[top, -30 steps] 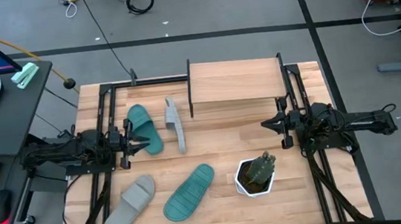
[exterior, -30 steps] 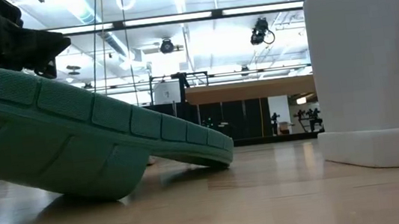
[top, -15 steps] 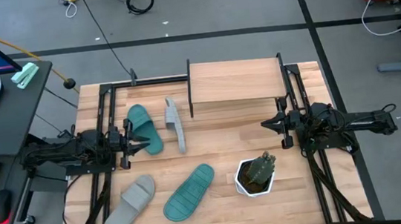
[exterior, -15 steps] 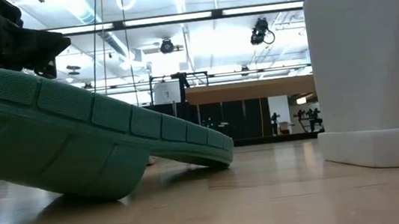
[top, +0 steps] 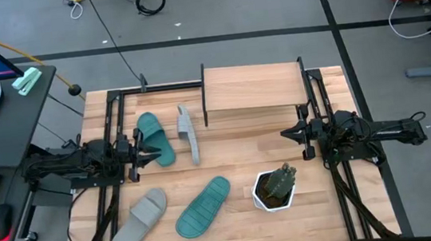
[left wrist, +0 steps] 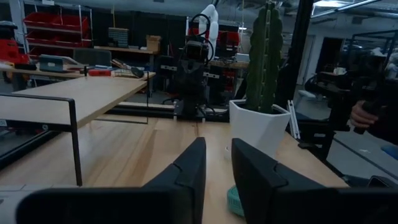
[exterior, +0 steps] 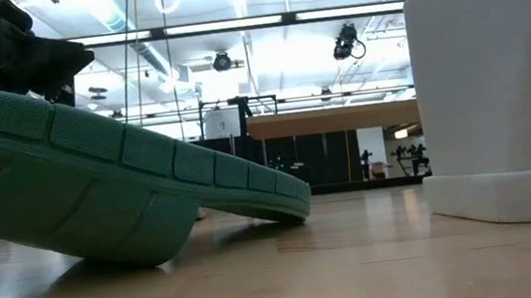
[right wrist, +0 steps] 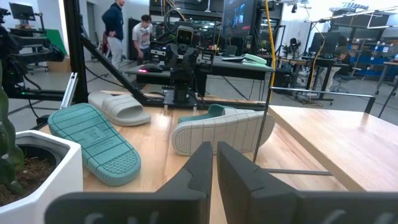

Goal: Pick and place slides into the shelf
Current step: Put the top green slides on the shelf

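Slides lay loose on the table, none on the shelf. Nearest the left gripper (top: 140,148) was a teal-green ribbed rubber slide (top: 155,139), lying on the table well below its fingertips, its long axis slanting away toward the table's far edge. The left fingers (left wrist: 186,171) stood a narrow gap apart with nothing visibly between them, so they seemed to hold nothing. Just past that slide, a light grey rubber slide (top: 188,133) stood on its edge, sole outward, its long axis running roughly crosswise to the fingers' reach. Off to the fingers' near side lay a second grey slide (top: 139,219) and a second teal slide (top: 204,207), the grey one flat and the teal one upside down, tilted up on its strap, both angled the same way, with a white pot holding a green cactus (top: 275,188) beyond them.

Farther on, the low rack with a light plank top and thin black legs (top: 252,90) stood at the table's far edge, between the arms. The right gripper (top: 293,134) waited by the rack's corner, fingers (right wrist: 198,167) nearly shut and empty. By my reading, the left arm was plainly nearer the slides and should pick first.
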You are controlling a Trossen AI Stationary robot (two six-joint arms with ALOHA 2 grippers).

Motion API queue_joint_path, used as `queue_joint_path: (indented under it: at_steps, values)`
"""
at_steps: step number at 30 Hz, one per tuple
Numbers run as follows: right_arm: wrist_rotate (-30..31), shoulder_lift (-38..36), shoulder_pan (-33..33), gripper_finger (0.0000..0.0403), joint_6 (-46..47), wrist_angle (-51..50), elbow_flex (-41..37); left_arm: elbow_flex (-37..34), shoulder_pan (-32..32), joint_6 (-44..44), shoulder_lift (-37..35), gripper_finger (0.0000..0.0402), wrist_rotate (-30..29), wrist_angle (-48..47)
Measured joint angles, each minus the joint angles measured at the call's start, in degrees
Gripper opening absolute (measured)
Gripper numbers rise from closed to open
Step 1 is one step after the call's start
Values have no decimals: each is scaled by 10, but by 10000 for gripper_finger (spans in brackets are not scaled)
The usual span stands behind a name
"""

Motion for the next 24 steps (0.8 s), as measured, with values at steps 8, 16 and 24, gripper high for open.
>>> queue_joint_path:
  at_steps: [8,16,24]
  values:
    - [0,0,0,30,0,0,0,0,0,29,0,84,-9,0]
    - [0,0,0,30,36,0,0,0,0,55,0,81,-9,0]
    - [0,0,0,30,80,0,0,0,0,16,0,82,-9,-2]
